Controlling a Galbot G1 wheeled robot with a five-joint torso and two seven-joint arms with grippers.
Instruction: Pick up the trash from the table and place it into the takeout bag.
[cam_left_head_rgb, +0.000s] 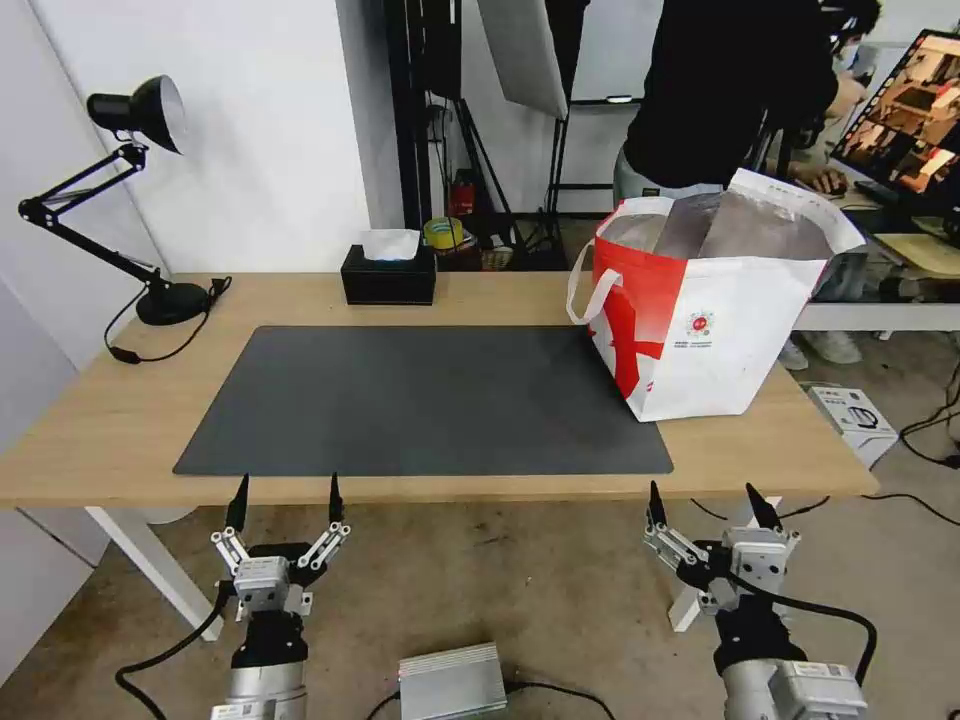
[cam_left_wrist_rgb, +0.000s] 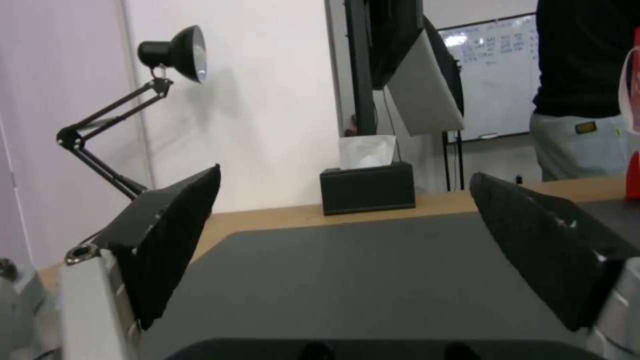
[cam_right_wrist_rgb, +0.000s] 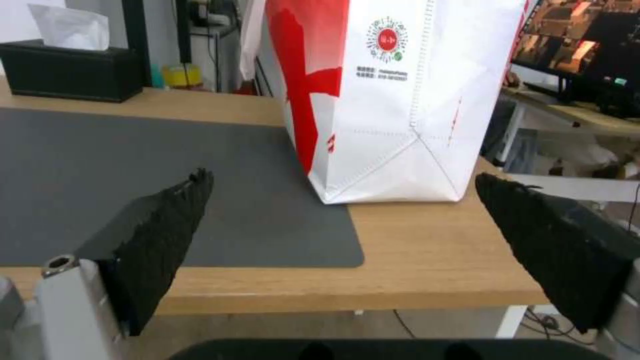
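The takeout bag (cam_left_head_rgb: 720, 330), red and white with a silver lining and a white loop handle, stands open at the right end of the table (cam_left_head_rgb: 120, 420), partly on the dark grey mat (cam_left_head_rgb: 420, 400). The trash is out of view. My left gripper (cam_left_head_rgb: 287, 487) hangs open in front of the table's front edge, facing the mat's left part, with nothing between its fingers. My right gripper (cam_left_head_rgb: 703, 495) is open too, before the front edge and facing the bag (cam_right_wrist_rgb: 400, 100). In the wrist views the left gripper (cam_left_wrist_rgb: 345, 172) and right gripper (cam_right_wrist_rgb: 341, 175) hold nothing.
A black tissue box (cam_left_head_rgb: 388, 275) sits at the table's back edge and a black desk lamp (cam_left_head_rgb: 140, 110) stands at the back left. A grey metal box (cam_left_head_rgb: 452, 682) lies on the floor between my arms. A white carton (cam_left_head_rgb: 850, 415) lies on the floor right of the table.
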